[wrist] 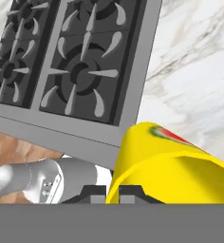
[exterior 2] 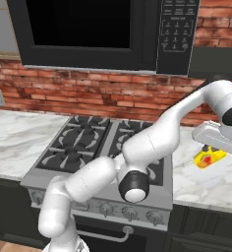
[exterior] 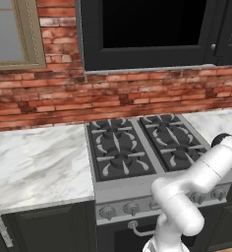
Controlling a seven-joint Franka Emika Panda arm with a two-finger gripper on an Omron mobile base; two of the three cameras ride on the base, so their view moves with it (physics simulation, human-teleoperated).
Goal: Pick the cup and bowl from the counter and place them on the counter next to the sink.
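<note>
Slippage is the main risk: the end effector (wrist: 113,193) pinches the yellow cup (wrist: 168,166) by its rim, fingers nearly pressed together, holding it above the marble counter (exterior 2: 221,182) right of the stove (exterior 2: 96,142). A fast swing sinkward could shake it loose.

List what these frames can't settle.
- Cup: right base view, the hand covers its top; hand view, cut off by the bottom and right edges.
- Gripper: hand view, the tips barely show at the bottom; shut on the cup.
- Counter: left base view, the arm blocks its part right of the stove.
</note>
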